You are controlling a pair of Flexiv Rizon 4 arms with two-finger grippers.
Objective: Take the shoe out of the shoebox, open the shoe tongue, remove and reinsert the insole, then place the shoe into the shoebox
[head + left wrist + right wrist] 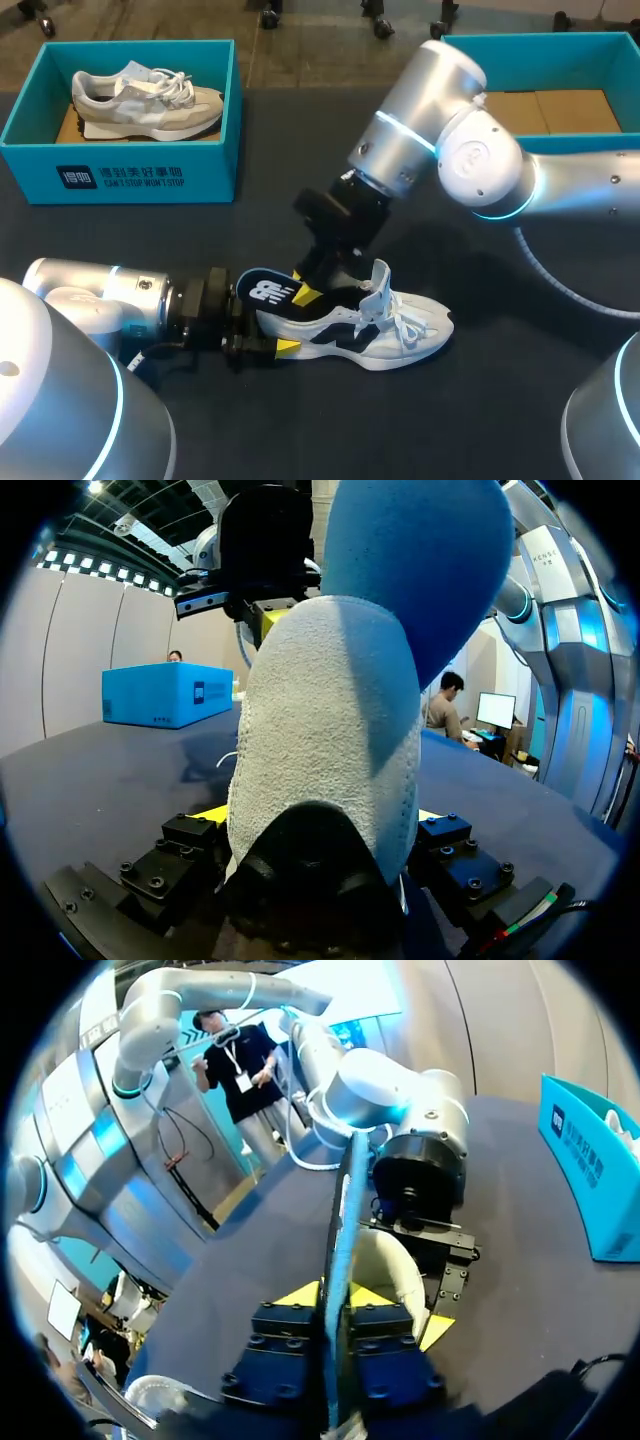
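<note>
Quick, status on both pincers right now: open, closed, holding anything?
Left pincer: closed on the shoe, at its heel.
Right pincer: closed on the insole, which sticks partly out of the shoe.

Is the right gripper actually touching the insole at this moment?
Touching. The right wrist view shows the insole edge-on between the right gripper, whose two fingers press against its opposite faces.

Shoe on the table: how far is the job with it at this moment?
Done: the shoe lies out on the table. In hand: left jaws clamp its heel, right jaws pinch the insole, which is partly out. Left: drawing the insole fully out, reinserting it and returning the shoe to the shoebox.
</note>
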